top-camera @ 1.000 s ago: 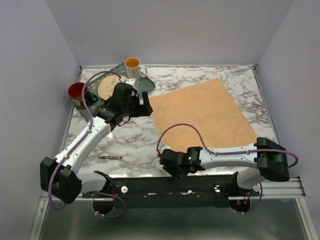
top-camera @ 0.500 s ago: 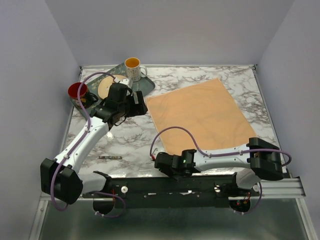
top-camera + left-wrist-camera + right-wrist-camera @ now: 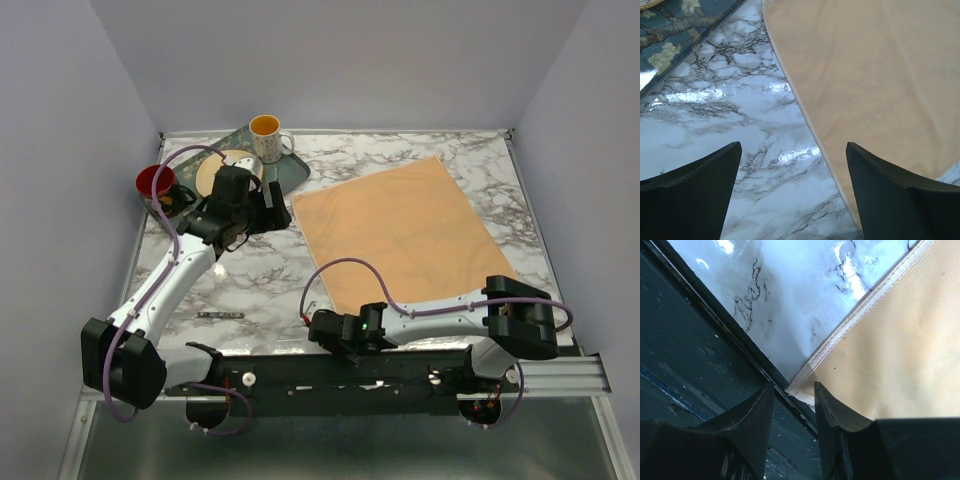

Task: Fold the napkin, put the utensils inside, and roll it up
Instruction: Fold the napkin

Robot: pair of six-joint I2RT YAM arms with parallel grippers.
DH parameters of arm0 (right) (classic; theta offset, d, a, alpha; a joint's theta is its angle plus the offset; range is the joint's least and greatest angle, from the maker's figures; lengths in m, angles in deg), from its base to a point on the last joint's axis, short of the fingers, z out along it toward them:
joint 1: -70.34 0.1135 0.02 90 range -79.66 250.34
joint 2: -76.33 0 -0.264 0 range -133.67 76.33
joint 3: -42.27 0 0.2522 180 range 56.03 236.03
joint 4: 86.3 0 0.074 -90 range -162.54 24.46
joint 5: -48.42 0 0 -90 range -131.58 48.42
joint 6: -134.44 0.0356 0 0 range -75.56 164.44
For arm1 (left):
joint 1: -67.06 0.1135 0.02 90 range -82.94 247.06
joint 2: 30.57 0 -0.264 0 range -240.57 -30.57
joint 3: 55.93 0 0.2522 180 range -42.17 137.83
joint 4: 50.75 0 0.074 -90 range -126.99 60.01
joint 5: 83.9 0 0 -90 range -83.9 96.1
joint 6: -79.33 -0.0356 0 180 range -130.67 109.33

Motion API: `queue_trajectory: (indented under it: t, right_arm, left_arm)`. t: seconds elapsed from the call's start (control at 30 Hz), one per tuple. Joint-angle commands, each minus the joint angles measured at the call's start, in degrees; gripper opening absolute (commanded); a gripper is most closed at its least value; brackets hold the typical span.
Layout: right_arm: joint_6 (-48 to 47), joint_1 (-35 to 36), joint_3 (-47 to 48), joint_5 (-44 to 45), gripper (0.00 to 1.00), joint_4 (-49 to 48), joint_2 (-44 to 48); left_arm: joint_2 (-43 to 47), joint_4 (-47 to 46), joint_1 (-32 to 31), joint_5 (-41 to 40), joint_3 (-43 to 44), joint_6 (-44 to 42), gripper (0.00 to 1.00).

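The peach-tan napkin [image 3: 400, 232] lies spread flat on the right half of the marble table. My left gripper [image 3: 278, 212] is open wide and empty just left of the napkin's far-left corner. In the left wrist view the napkin's hemmed edge [image 3: 805, 112] runs between the fingers [image 3: 695, 192], with the gripper [image 3: 792, 150] above it. My right gripper [image 3: 325, 331] is at the table's front edge by the napkin's near-left corner. In the right wrist view that corner [image 3: 801, 387] lies just beyond the narrowly open gripper [image 3: 793, 388]. A thin metal utensil [image 3: 221, 316] lies on the near-left table.
A dark floral tray [image 3: 292, 170] at the far left holds a round cream plate [image 3: 212, 176] and a yellow-lined mug [image 3: 266, 137]. A red mug [image 3: 154, 183] stands at its left end. The black front rail [image 3: 700, 355] runs under the right gripper.
My left gripper has drawn back to the left, off the napkin's far-left corner. My right gripper is still at the napkin's near-left corner.
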Motion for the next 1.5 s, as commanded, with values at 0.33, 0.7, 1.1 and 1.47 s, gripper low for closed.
queue_trajectory:
  t: [0.33, 0.7, 1.1, 1.47]
  right_arm:
    - [3.2, 0.5, 0.2, 4.4, 0.31, 0.7, -3.3]
    - [8.9, 0.4, 4.0, 10.8, 0.01, 7.7, 3.9]
    - [4.0, -21.8, 6.3, 16.3, 0.01, 8.7, 11.2]
    - [-11.4, -53.1, 18.1, 17.1, 0.01, -1.0, -0.6]
  left_arm:
    - [1.1, -0.9, 2.0, 1.9, -0.4, -1.3, 0.95]
    - [0.4, -1.1, 2.3, 3.1, 0.0, -0.6, 0.95]
    - [-3.0, 0.5, 2.3, 7.3, 4.5, 2.3, 0.95]
    - [-9.2, 1.2, 1.9, 9.7, 8.6, 2.0, 0.94]
